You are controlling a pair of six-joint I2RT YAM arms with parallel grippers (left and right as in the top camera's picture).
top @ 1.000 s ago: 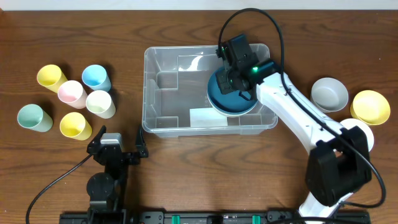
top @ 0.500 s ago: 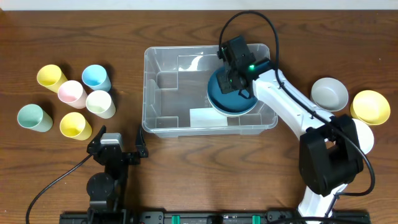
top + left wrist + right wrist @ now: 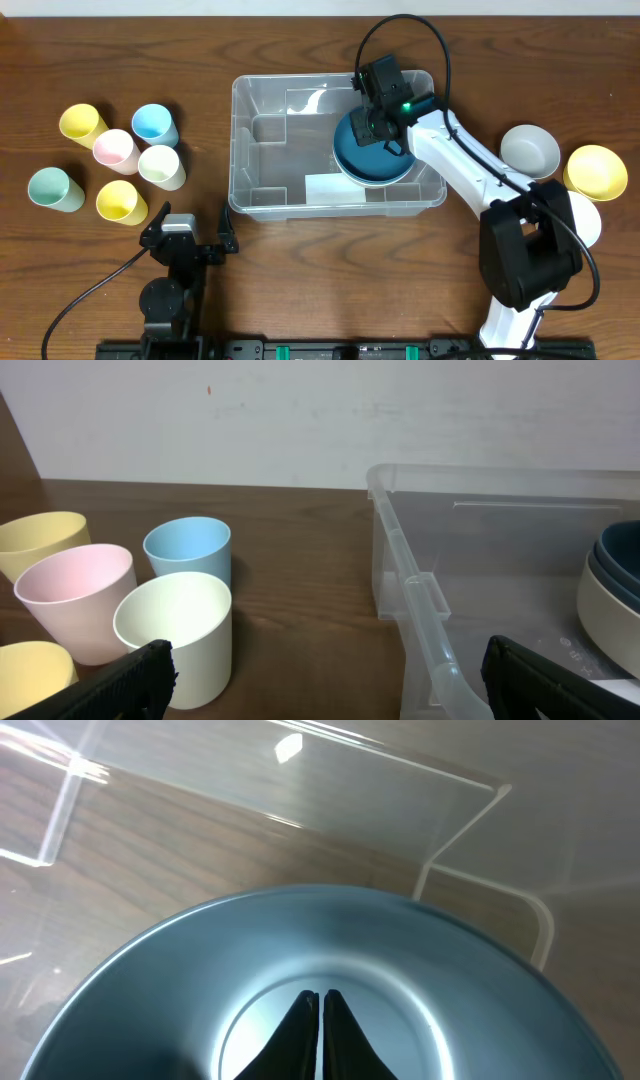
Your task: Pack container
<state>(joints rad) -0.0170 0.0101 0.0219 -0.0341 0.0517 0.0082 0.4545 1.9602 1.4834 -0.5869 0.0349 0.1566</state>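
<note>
The container (image 3: 262, 100) is a clear plastic bin at the table's middle, with ridges and a pale label (image 3: 323, 187) inside. A dark blue bowl (image 3: 352, 165) sits in its right end. In the left wrist view it (image 3: 618, 555) rests on a pale bowl (image 3: 603, 615). My right gripper (image 3: 372, 140) is shut and empty, fingertips (image 3: 320, 996) pressed together over the blue bowl's bottom (image 3: 180, 990). My left gripper (image 3: 190, 236) is open and empty at the front left, its fingers (image 3: 325, 680) spread before the container's rim (image 3: 410, 575).
Several cups stand at the left: yellow (image 3: 82, 122), pink (image 3: 115, 150), blue (image 3: 155, 124), cream (image 3: 162, 166), green (image 3: 55, 189), yellow (image 3: 121, 202). At the right are a grey bowl (image 3: 530, 151), a yellow bowl (image 3: 596, 172) and a white bowl (image 3: 590, 224).
The right arm's elbow has shifted slightly; its gripper stays shut over the blue bowl. The left arm has not moved.
</note>
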